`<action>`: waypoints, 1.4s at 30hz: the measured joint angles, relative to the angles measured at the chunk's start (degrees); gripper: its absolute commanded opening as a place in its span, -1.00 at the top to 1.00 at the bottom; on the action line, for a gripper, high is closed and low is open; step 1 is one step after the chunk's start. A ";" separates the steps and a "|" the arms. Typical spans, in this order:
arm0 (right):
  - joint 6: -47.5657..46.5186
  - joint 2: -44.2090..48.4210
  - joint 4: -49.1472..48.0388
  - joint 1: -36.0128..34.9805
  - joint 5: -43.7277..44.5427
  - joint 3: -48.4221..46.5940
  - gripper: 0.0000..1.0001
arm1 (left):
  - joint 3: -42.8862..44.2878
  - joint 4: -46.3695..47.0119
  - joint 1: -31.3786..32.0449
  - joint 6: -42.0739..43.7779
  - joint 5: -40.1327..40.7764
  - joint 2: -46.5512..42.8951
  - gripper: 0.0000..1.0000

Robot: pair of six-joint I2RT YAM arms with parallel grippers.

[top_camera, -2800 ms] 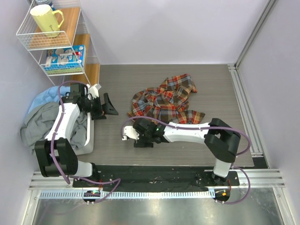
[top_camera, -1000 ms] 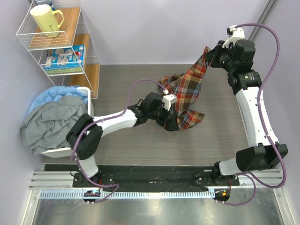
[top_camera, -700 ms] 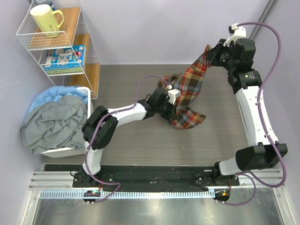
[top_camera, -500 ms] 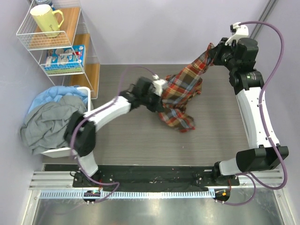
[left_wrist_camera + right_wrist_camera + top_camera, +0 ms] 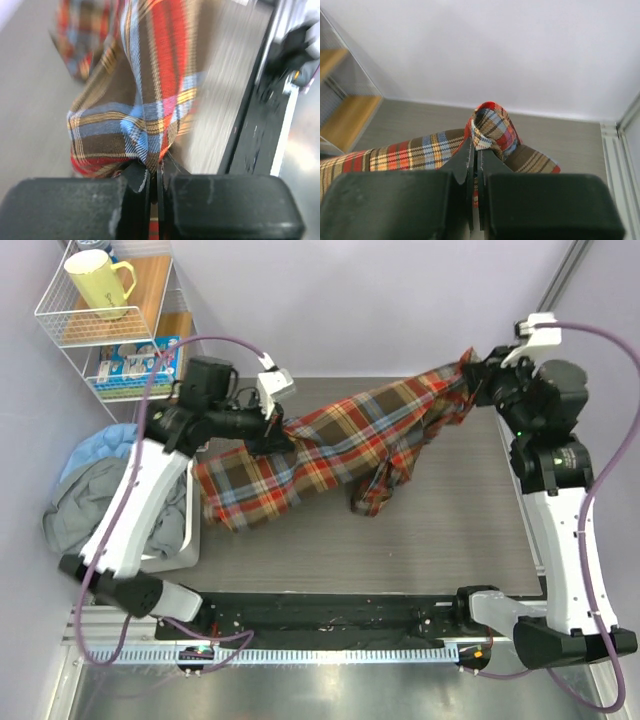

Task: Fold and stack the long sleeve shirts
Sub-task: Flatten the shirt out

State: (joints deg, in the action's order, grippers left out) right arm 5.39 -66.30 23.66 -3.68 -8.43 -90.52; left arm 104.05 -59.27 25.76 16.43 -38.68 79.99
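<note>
A red, brown and yellow plaid long sleeve shirt [image 5: 340,445] hangs stretched across the table between both arms. My left gripper [image 5: 272,428] is shut on its left end, raised near the wire shelf; in the left wrist view the plaid cloth [image 5: 145,100] is pinched between the closed jaws [image 5: 154,172]. My right gripper [image 5: 478,375] is shut on the shirt's right end at the back right; the right wrist view shows a fold of plaid [image 5: 492,127] clamped at its jaws [image 5: 476,150]. One part of the shirt [image 5: 375,490] sags toward the table.
A white bin [image 5: 188,540] at the left holds grey and light-blue clothes [image 5: 85,505]. A wire shelf [image 5: 120,330] with a yellow mug [image 5: 98,282] stands at the back left. An aluminium rail [image 5: 520,470] runs along the table's right side.
My left gripper closed on the shirt's lower part and pulled it up and to the left. The shirt went from a hanging bunch to a stretched span. My right gripper kept its hold.
</note>
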 measured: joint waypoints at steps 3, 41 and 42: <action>-1.99 1.22 0.22 0.07 0.85 7.85 0.98 | -1.92 -2.45 -2.23 2.14 -0.02 6.84 0.87; -7.67 -16.83 22.38 -2.34 -14.19 32.52 -0.61 | -46.29 10.32 16.37 6.27 25.66 3.21 -0.53; -7.82 -18.95 22.43 -3.48 -13.53 32.52 -0.61 | -46.29 11.06 16.83 6.32 26.05 4.28 -0.55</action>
State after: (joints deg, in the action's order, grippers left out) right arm -2.44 -85.25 46.09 -7.16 -21.96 -58.00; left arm 57.76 -48.21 42.59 22.74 -12.62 84.27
